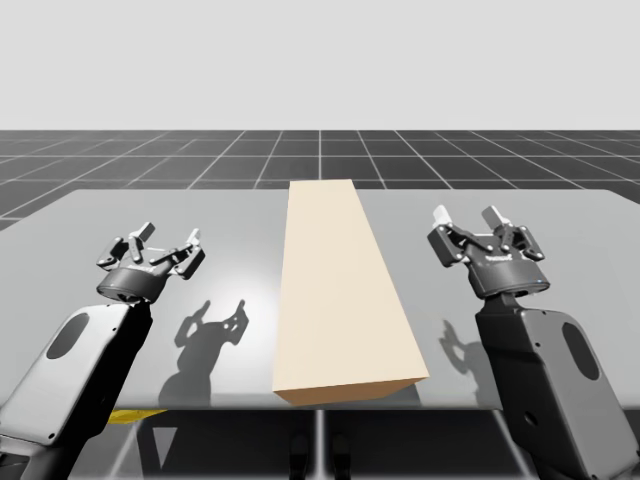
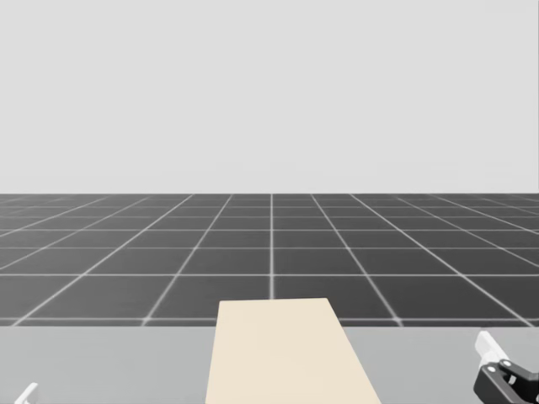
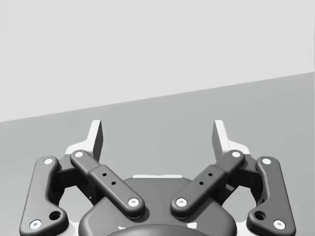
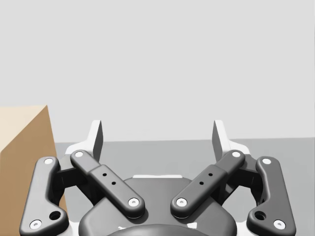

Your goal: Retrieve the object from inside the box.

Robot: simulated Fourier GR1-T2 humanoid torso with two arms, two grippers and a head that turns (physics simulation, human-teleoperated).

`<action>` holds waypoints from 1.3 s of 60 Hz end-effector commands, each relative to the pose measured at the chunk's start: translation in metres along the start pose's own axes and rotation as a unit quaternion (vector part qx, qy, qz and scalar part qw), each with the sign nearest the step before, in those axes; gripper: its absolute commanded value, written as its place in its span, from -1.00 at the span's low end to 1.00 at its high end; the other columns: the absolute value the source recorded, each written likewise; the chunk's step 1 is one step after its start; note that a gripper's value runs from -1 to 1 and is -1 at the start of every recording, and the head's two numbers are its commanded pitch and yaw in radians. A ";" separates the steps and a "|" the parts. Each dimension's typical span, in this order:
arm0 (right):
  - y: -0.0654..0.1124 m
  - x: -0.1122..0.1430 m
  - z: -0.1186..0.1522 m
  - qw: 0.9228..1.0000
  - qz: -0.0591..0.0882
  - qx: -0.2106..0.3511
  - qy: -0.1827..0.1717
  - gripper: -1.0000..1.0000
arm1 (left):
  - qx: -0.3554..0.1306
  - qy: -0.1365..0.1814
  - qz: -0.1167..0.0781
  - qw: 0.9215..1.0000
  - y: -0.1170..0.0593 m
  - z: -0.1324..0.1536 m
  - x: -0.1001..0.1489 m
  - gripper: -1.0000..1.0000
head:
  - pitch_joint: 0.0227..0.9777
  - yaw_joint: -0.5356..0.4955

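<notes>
Tan box (image 4: pixel 22 147) beside right end effector (image 4: pixel 157 132)

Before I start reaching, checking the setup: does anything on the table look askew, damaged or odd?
Nothing looks spilled or damaged. One oddity: the long beige box lies closed on the grey table, with no opening or contents visible.

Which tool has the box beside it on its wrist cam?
The right tool: the tan box stands just beside its fingers. The left tool has grey table ahead instead.
</notes>
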 end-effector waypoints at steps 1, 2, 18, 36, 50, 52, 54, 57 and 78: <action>0.002 -0.003 0.002 1.000 0.002 -0.002 0.004 -1.00 | 0.001 0.000 0.002 1.000 0.001 0.000 0.000 -1.00 | -0.70 0.05; 0.003 -0.003 0.002 1.000 0.006 0.005 0.009 -1.00 | 0.001 0.001 0.002 1.000 0.001 0.000 0.000 -1.00 | -0.70 0.05; 0.002 -0.023 0.002 0.987 0.051 0.114 0.102 -1.00 | -0.143 0.142 -0.031 0.979 -0.016 0.001 -0.027 -1.00 | -0.69 0.04; 0.031 -0.032 0.024 0.949 0.077 0.282 0.116 -1.00 | -0.325 0.113 -0.072 0.936 -0.065 0.032 -0.026 -1.00 | -0.70 0.02; 0.051 -0.036 0.037 0.927 0.094 0.351 0.094 -1.00 | -0.372 0.093 -0.090 0.919 -0.107 0.048 -0.023 -1.00 | -0.70 0.01; 0.053 -0.036 0.038 0.926 0.095 0.354 0.093 -1.00 | -0.371 0.089 -0.086 0.920 -0.113 0.049 -0.024 -1.00 | -0.70 0.00; 0.054 -0.036 0.038 0.925 0.097 0.355 0.093 -1.00 | -0.372 0.086 -0.083 0.920 -0.116 0.049 -0.025 -1.00 | -0.70 0.00; 0.055 -0.037 0.038 0.925 0.097 0.357 0.089 -1.00 | -0.383 0.091 -0.069 0.917 -0.125 0.050 -0.028 -1.00 | -0.70 0.00; 0.065 -0.037 0.039 0.920 0.100 0.373 0.068 -1.00 | -0.422 0.048 0.020 0.905 -0.168 0.012 -0.050 -1.00 | -0.68 0.01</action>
